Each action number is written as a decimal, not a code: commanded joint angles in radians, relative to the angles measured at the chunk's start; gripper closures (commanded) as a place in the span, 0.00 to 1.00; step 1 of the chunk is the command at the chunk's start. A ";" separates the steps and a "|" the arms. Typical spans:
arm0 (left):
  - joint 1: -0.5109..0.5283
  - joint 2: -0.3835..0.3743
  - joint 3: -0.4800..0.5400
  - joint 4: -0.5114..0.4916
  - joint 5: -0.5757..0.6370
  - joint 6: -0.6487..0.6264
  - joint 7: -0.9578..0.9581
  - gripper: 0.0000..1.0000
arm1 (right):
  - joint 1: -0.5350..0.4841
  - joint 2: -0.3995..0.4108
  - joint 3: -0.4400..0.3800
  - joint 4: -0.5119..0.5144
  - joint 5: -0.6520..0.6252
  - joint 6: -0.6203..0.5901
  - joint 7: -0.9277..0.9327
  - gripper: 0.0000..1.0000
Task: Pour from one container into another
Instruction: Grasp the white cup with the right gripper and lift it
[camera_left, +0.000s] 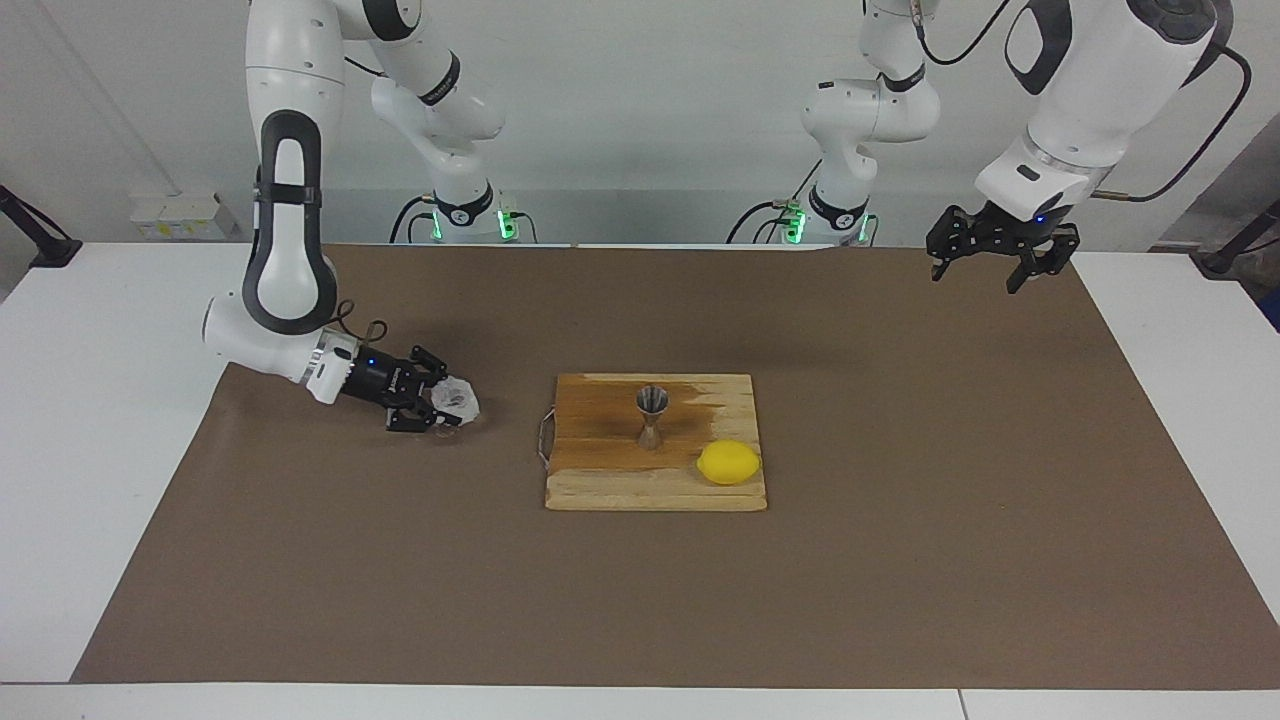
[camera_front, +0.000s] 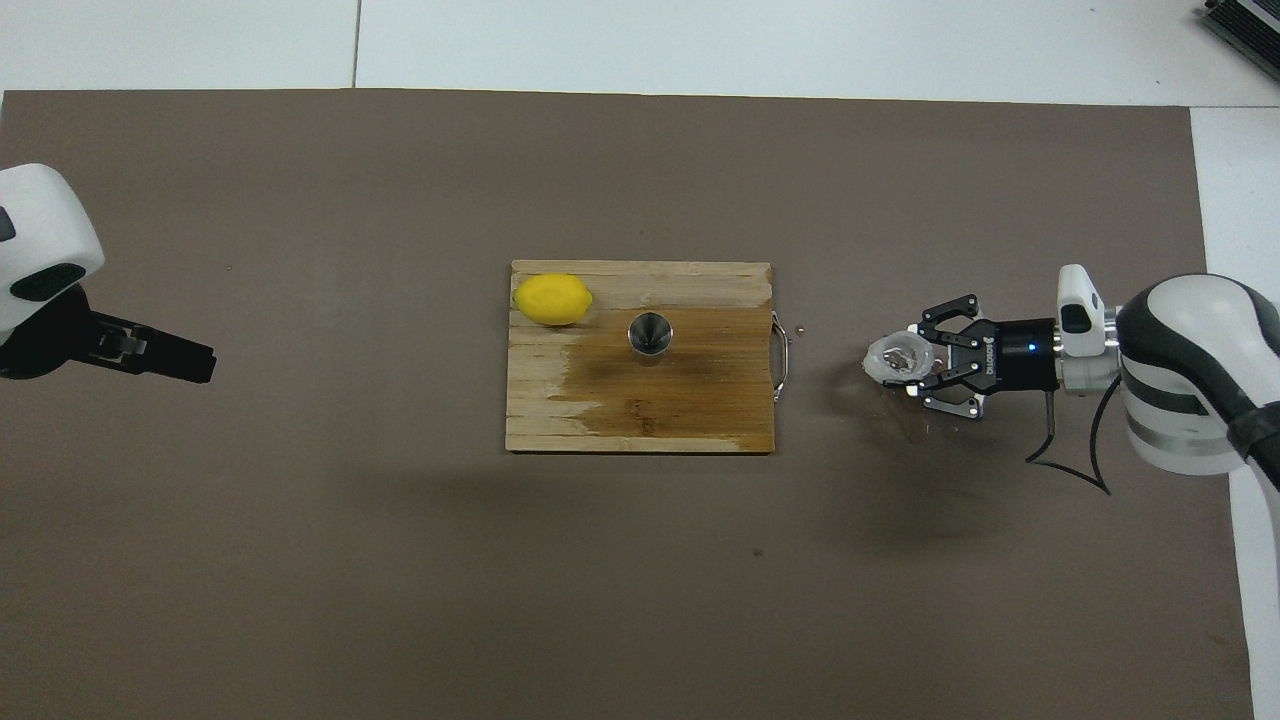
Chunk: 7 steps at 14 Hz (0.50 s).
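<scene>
Glass cup (camera_left: 456, 399) is sitting between the fingers of the right gripper (camera_left: 437, 409), which has closed on its sides and is carrying it low over the brown surface (camera_left: 900, 500), toward the right arm's end and well apart from the wooden board (camera_left: 600, 480). Steel jigger (camera_left: 652, 413) is standing upright on that board, with a lemon (camera_left: 728, 462) lying near it. Left gripper (camera_left: 1000, 262) is waiting, raised over the left arm's end of the surface, its fingers standing spread and holding nothing.
</scene>
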 joint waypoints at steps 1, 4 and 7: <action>-0.012 -0.017 0.007 -0.002 0.022 -0.010 0.012 0.00 | 0.113 -0.052 0.012 0.016 -0.023 0.121 0.221 0.84; -0.004 -0.017 0.007 -0.005 0.022 -0.010 0.012 0.00 | 0.248 -0.048 0.012 0.098 -0.033 0.164 0.452 0.84; 0.002 -0.017 0.011 -0.005 0.022 -0.010 0.010 0.00 | 0.343 -0.043 0.014 0.179 -0.217 0.219 0.656 0.84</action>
